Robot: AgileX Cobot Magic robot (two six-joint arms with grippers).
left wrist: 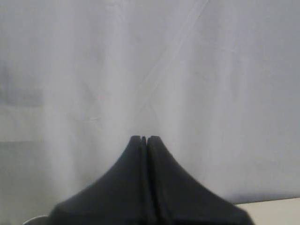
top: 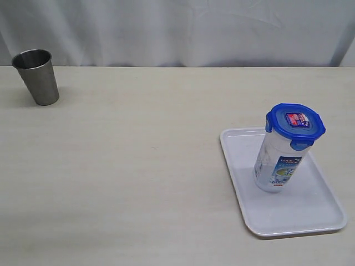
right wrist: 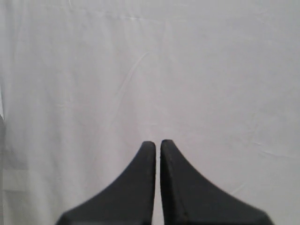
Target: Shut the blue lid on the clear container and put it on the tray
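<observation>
The clear container stands upright on the white tray at the right of the exterior view. The blue lid sits on top of it, red-blue sticker facing up. Neither arm shows in the exterior view. My left gripper is shut, its two dark fingers pressed together with nothing between them, facing a white curtain. My right gripper is also shut, only a thin slit between its fingers, nothing held, facing the same white cloth. Neither wrist view shows the container, the lid or the tray.
A steel cup stands at the far left back of the pale wooden table. A white curtain hangs behind the table. A strip of table edge shows in the left wrist view.
</observation>
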